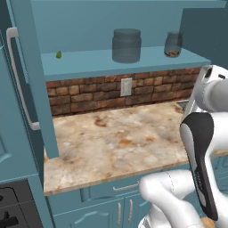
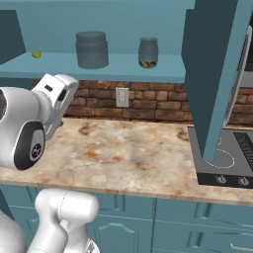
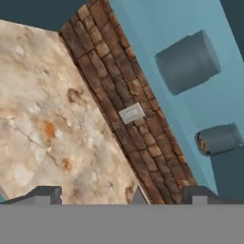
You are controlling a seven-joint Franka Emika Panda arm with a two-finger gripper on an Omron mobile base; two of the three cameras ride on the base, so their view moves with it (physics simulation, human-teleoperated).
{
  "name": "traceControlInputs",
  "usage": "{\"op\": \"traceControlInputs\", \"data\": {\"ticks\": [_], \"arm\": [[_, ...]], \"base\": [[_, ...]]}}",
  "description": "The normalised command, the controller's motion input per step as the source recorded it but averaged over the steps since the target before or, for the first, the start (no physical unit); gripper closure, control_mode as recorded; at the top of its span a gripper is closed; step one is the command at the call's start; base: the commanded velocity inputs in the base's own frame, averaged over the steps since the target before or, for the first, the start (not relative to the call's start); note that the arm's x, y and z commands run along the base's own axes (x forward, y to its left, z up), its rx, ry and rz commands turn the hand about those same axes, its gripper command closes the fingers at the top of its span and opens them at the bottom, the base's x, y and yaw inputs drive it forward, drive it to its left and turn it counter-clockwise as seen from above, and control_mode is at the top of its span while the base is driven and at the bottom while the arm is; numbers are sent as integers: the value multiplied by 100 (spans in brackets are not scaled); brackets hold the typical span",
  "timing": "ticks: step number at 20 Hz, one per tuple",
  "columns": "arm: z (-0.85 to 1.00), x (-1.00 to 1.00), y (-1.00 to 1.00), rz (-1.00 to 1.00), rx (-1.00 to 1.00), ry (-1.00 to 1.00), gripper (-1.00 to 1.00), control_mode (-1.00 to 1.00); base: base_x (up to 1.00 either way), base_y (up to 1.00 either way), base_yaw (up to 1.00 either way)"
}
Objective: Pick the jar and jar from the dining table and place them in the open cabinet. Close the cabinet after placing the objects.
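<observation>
Spread fingers empty — both jars well beyond, on cabinet shelf.

Base cams flanking; shared shelf

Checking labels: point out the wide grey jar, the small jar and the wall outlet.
wide grey jar (image 1: pixel 126 46), left base view, side wall.
small jar (image 2: pixel 147 52), right base view, glass body.
wall outlet (image 3: pixel 131 114), hand view, plate centre.
</observation>
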Motion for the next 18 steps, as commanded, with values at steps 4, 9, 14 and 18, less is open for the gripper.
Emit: {"op": "traceControlInputs", "data": {"ticks": [4,9,14,18], "arm": [[-4,-33,59,7,-14,-7,-100,-100],[-11,-29,57,6,-16,-7,-100,-100],[-15,-8,31,5,-14,-1,-100,-100],[-26,-18,11,1,-9,-2,-100,-100]], "base": [[0,0,0],[0,0,0],[0,0,0],[0,0,0]]}}
